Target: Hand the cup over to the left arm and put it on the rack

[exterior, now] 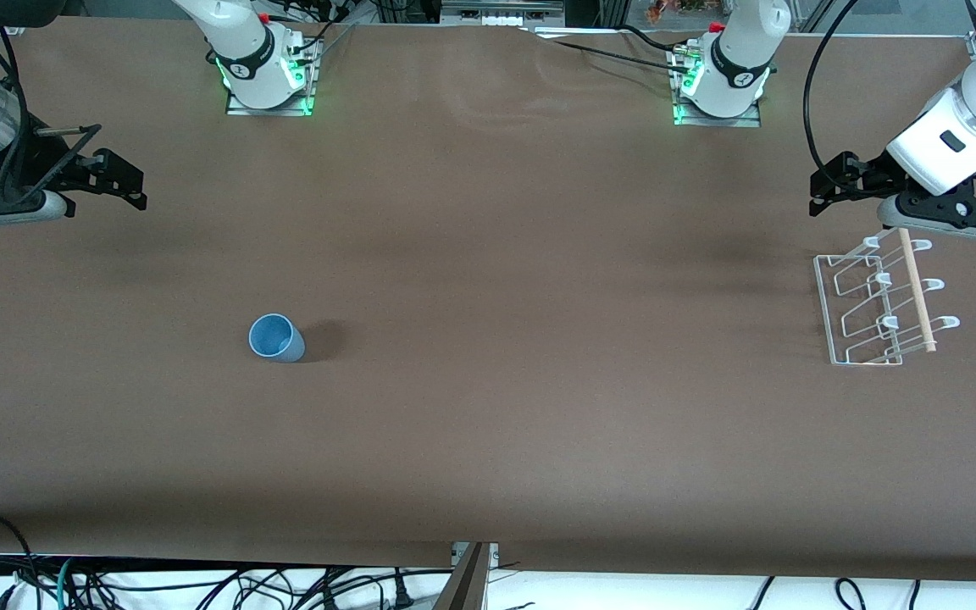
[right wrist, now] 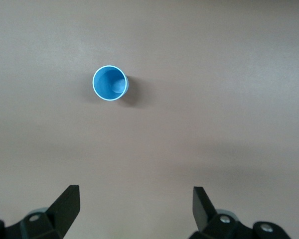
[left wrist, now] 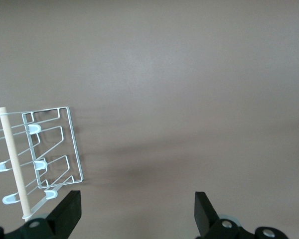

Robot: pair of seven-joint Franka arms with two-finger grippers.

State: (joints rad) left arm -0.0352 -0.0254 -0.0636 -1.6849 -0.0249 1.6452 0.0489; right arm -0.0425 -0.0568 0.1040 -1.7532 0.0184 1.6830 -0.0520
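Evidently, nothing grasped yet.
Handling: cup (exterior: 276, 338) judged light, stiff, smooth plastic; likely prone to tip or slip; best taken across the wall just under the rim.
Look: small light-blue tumbler, no handle, slight taper, matte, standing upright, mouth up.
Cup place: on the brown surface (exterior: 488, 407), toward the right arm's end, well apart from the rack (exterior: 878, 309).
Rack: white wire, wooden dowel across, near 3 o'clock in the front view.
Right gripper (exterior: 128, 182): over bare surface near 9 o'clock, jaws released, empty.
Left gripper (exterior: 827, 186): hovering just by the rack, jaws released, empty, waiting.
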